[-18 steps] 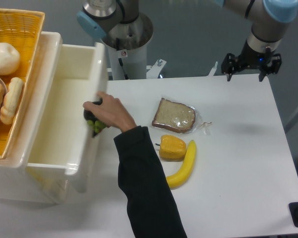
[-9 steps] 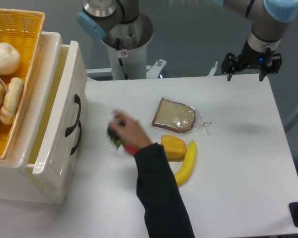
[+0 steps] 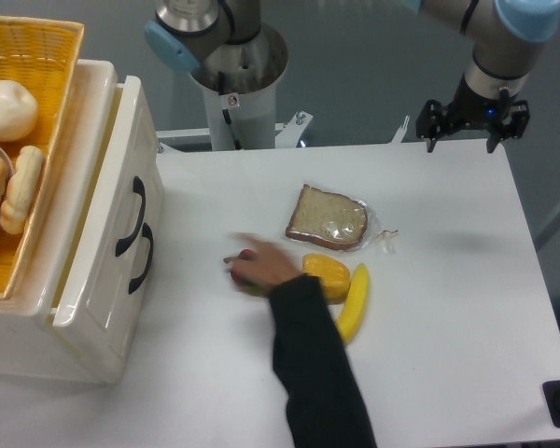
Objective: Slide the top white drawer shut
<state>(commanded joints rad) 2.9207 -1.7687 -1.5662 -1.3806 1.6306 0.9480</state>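
Drawer (image 3: pixel 107 224) nearly shut; gripper (image 3: pixel 473 129) apart; labels unreadable.

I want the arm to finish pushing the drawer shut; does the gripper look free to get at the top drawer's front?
Probably yes, but it starts far off: the gripper hangs over the table's far right corner. The top white drawer faces bare tabletop; the person's hand lies nearby.

Bare tabletop (image 3: pixel 205 196) before top white drawer (image 3: pixel 103 243). Person's hand (image 3: pixel 259 271) (blurred, maybe holding something) with sleeved arm (image 3: pixel 317 373) blocks centre; bread (image 3: pixel 328 218), pepper (image 3: pixel 325 277), banana (image 3: pixel 353 303) beside.
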